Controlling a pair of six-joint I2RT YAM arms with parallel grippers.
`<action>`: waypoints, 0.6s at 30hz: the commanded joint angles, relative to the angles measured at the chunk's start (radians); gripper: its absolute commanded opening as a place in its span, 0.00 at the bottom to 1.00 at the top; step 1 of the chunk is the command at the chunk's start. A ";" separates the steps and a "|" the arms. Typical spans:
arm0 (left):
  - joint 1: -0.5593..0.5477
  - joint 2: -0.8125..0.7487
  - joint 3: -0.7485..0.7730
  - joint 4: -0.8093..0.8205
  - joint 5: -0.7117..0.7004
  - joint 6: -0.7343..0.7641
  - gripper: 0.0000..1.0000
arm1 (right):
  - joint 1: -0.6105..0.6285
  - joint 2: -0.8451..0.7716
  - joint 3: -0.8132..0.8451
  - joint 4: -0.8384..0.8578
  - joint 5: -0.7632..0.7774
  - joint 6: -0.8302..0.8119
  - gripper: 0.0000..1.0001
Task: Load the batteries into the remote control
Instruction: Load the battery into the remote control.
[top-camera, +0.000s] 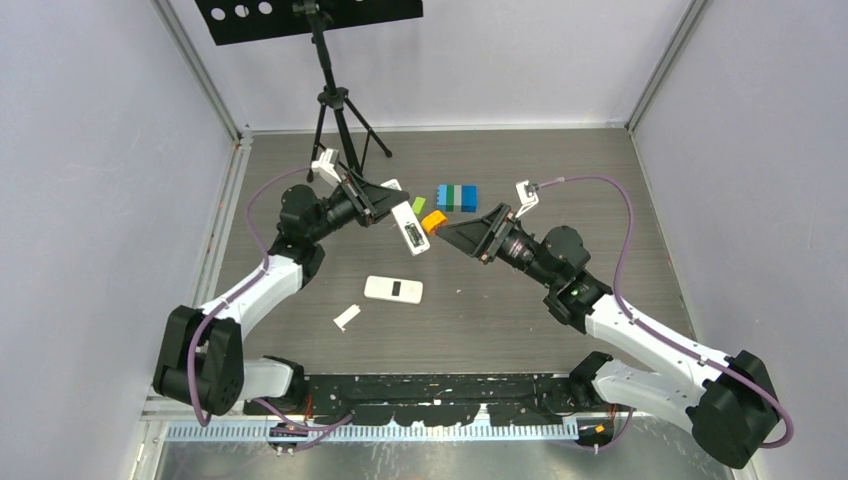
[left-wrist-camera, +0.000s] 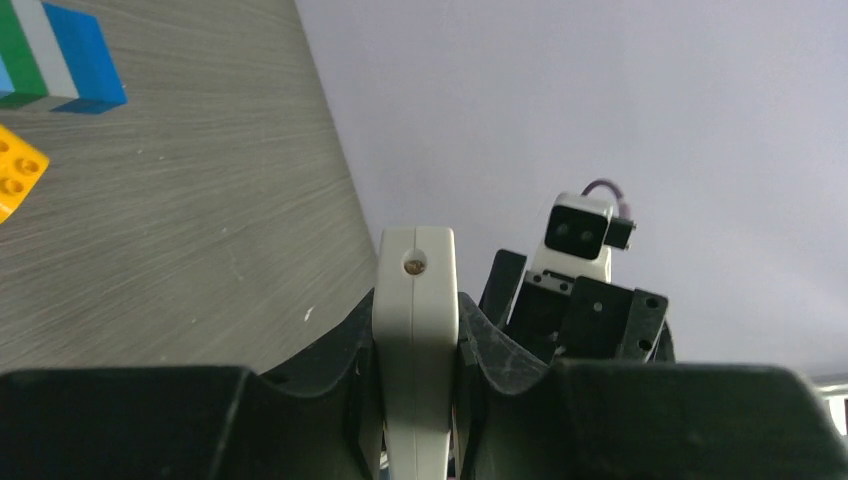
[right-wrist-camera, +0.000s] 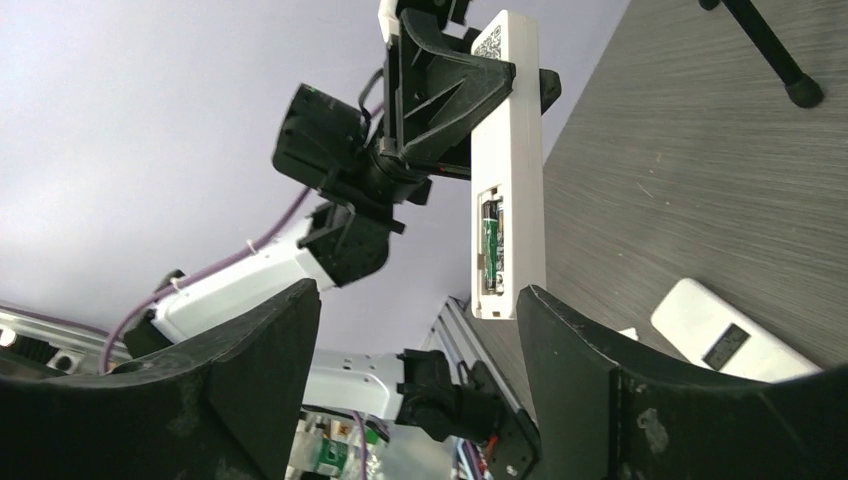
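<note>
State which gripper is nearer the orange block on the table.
Right. From above, the right gripper, jaws open, hovers just beside the orange block, on its right. The left gripper, clamping a white remote, sits further off to the block's left.

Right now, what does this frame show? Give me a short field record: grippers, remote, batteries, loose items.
left gripper: shut on remote, held in the air
remote compartment: open, facing the right gripper
batteries: two seated in the compartment
right gripper: open, empty, close to the remote
lying loose: second remote, small white piece
</note>
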 joint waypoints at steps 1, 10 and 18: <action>0.005 -0.085 0.069 -0.140 0.097 0.227 0.00 | -0.006 0.022 0.043 -0.086 -0.044 -0.099 0.73; 0.005 -0.172 0.077 -0.274 0.110 0.334 0.00 | -0.002 0.149 0.142 -0.121 -0.235 -0.184 0.66; 0.005 -0.150 0.088 -0.240 0.142 0.303 0.00 | 0.029 0.218 0.214 -0.140 -0.291 -0.238 0.57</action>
